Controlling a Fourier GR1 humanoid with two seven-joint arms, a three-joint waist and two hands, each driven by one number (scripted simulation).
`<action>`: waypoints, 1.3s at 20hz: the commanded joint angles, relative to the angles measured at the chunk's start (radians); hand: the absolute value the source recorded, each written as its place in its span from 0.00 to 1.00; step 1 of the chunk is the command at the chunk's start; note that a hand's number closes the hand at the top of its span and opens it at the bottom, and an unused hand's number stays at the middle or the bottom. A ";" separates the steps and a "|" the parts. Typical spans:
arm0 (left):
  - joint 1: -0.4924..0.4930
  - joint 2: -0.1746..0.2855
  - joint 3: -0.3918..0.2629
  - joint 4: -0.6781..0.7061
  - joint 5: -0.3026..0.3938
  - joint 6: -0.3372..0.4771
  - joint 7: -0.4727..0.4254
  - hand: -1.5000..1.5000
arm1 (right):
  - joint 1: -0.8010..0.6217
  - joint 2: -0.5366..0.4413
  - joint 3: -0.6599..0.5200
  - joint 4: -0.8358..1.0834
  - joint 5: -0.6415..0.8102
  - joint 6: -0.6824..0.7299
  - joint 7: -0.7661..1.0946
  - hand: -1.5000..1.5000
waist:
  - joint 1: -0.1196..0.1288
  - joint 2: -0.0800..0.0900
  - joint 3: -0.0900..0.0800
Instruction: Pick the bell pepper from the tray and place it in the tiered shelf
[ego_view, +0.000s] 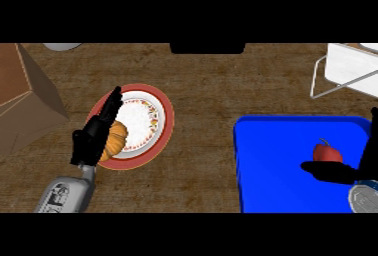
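- Your tray holds the pepper; the plate holds orange food.
- Your right hand is spread against the pepper; your left hand lies straight-fingered over the plate.

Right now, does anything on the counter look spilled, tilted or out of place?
Nothing stands out. The bell pepper sits on the blue tray by the right hand; nothing is spilled. Only the orange food lies at the left edge of the plate, partly under the left hand.
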 joint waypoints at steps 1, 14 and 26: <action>-0.043 -0.045 -0.011 0.071 -0.033 0.028 -0.020 0.50 | -0.027 0.044 -0.033 0.055 0.021 0.035 0.109 0.00 | -0.007 0.002 0.000; 0.044 -0.005 0.031 -0.039 -0.013 -0.047 -0.003 0.50 | 0.028 0.151 -0.082 0.094 0.125 0.040 0.017 0.00 | -0.003 -0.001 0.000; 0.040 -0.055 0.029 -0.042 -0.070 -0.037 0.010 0.50 | 0.002 0.216 -0.121 0.242 0.202 -0.015 -0.043 0.00 | -0.003 0.000 0.001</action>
